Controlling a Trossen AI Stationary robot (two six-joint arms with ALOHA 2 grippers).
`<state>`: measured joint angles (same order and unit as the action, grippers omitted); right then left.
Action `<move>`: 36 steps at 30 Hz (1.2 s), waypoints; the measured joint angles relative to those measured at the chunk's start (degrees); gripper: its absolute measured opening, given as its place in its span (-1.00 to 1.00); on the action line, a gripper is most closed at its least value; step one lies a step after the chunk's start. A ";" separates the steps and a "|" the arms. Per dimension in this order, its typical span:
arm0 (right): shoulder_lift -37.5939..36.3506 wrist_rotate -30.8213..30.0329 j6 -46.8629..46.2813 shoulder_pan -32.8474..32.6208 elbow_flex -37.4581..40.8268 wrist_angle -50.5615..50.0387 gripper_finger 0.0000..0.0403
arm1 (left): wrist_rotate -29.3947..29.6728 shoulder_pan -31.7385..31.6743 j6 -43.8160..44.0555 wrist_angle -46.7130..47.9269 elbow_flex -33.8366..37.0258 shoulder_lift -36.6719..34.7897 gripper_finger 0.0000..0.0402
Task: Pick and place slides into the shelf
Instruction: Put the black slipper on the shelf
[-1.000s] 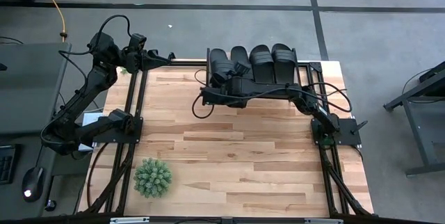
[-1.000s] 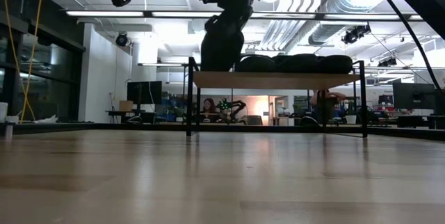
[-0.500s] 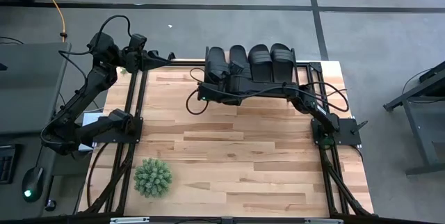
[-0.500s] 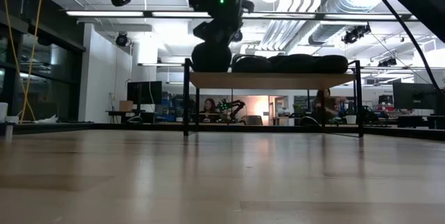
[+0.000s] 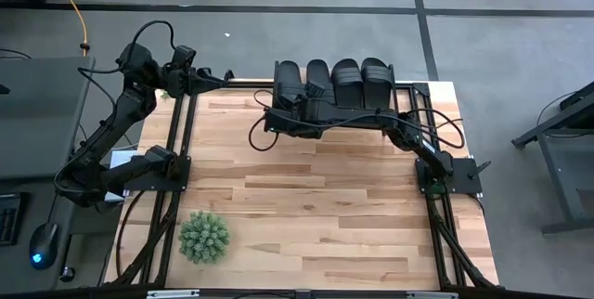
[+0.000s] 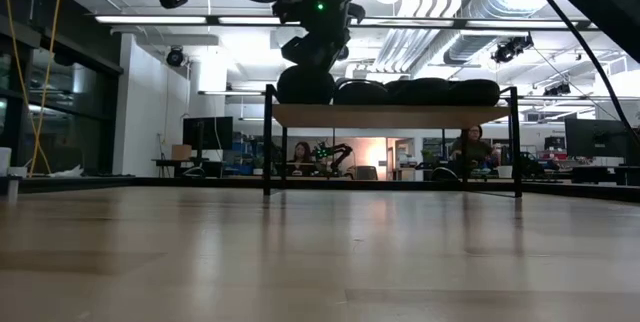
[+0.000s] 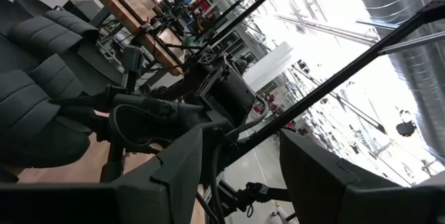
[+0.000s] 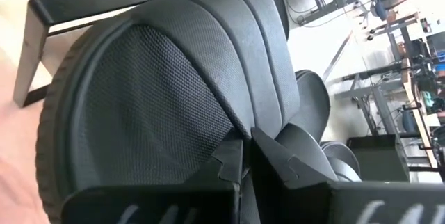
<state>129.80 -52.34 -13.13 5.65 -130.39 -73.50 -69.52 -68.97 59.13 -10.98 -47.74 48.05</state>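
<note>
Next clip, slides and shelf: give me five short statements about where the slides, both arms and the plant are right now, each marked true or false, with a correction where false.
1. All four slides lie side by side on the shelf. True.
2. The right gripper is at the leftmost slide, fingers shut on its strap. True.
3. The left gripper is holding a slide. False: it waits open at the table's far left corner, holding nothing.
4. A green plant sits at the table's near left. True.
5. One slide lies on the table in front of the shelf. False: none lies there.
</note>
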 joint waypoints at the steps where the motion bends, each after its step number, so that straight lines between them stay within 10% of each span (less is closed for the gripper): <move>1: 0.00 -0.08 -0.12 0.04 0.00 -0.02 -1.00 | 0.02 0.00 0.00 0.00 -0.01 0.00 -0.12; 36: -0.04 6.21 1.62 1.16 -0.02 1.60 -1.00 | 0.50 0.00 -0.11 0.00 -0.01 0.00 -0.12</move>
<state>129.75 -46.13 -11.51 6.81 -130.41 -71.90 -69.01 -68.97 59.02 -10.98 -47.75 48.05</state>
